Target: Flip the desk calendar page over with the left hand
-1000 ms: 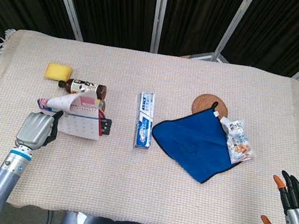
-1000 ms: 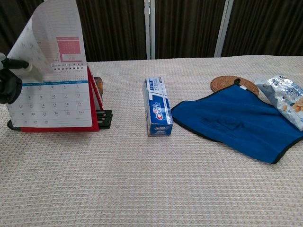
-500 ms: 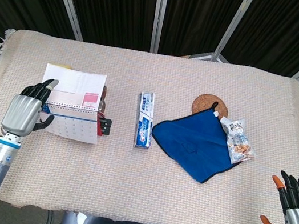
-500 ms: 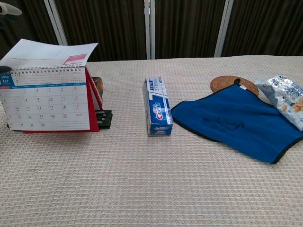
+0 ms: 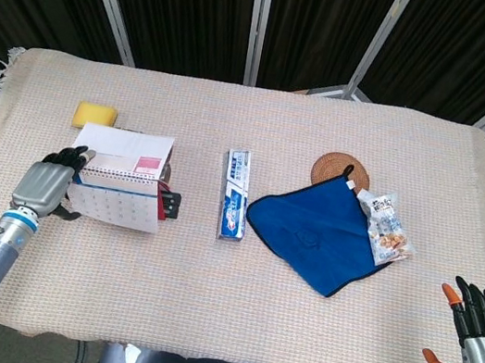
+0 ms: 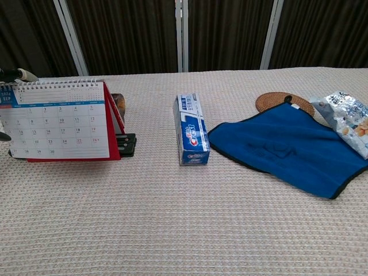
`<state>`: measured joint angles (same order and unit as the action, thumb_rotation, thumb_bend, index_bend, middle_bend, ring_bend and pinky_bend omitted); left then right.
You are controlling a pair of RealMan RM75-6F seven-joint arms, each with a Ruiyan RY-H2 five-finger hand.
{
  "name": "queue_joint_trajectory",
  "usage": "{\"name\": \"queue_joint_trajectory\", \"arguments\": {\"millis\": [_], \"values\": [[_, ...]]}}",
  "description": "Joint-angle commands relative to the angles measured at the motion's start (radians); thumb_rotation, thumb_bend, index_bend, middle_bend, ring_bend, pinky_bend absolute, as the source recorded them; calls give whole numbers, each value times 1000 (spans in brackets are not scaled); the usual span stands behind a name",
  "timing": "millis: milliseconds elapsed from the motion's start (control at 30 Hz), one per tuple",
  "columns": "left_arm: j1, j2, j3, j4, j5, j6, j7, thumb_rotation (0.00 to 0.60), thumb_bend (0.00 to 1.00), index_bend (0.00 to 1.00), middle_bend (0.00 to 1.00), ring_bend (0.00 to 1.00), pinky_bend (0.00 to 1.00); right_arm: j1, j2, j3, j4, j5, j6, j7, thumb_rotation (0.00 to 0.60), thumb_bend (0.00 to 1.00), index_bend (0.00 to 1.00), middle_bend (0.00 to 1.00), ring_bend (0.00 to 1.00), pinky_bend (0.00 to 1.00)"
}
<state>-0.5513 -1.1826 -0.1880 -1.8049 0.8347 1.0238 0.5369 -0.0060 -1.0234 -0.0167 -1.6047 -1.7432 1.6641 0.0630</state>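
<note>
White calendar pages mark the desk calendar (image 5: 119, 190) at the left of the table (image 5: 198, 324) in the head view, its flipped page lying over the far side; my left hand (image 5: 44, 187) sits just beside its left edge with fingers apart, grasping nothing, and my right hand (image 5: 479, 331) hangs spread and empty past the near right corner. In the chest view the desk calendar stands upright at far left, left of the toothpaste box (image 6: 191, 129), with only my left fingertips (image 6: 17, 75) visible at its top-left corner.
</note>
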Motion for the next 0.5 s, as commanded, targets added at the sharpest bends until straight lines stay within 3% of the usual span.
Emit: {"name": "queue_joint_trajectory", "arguments": {"millis": [33, 333, 500], "values": [[-6, 5, 10, 9, -9, -10, -11, 600, 14, 0, 0, 99, 181, 0, -1, -1, 0, -2, 0, -2, 600, 34, 0, 0, 0, 0], [30, -8, -4, 22, 123, 99, -121, 600, 21, 0, 0, 42, 64, 0, -3, -1, 2, -10, 7, 1, 600, 34, 0, 0, 0, 0], [120, -24, 34, -16, 307, 272, -211, 600, 34, 0, 0, 0, 25, 1, -6, -1, 8, -15, 8, 0, 600, 34, 0, 0, 0, 0]]}}
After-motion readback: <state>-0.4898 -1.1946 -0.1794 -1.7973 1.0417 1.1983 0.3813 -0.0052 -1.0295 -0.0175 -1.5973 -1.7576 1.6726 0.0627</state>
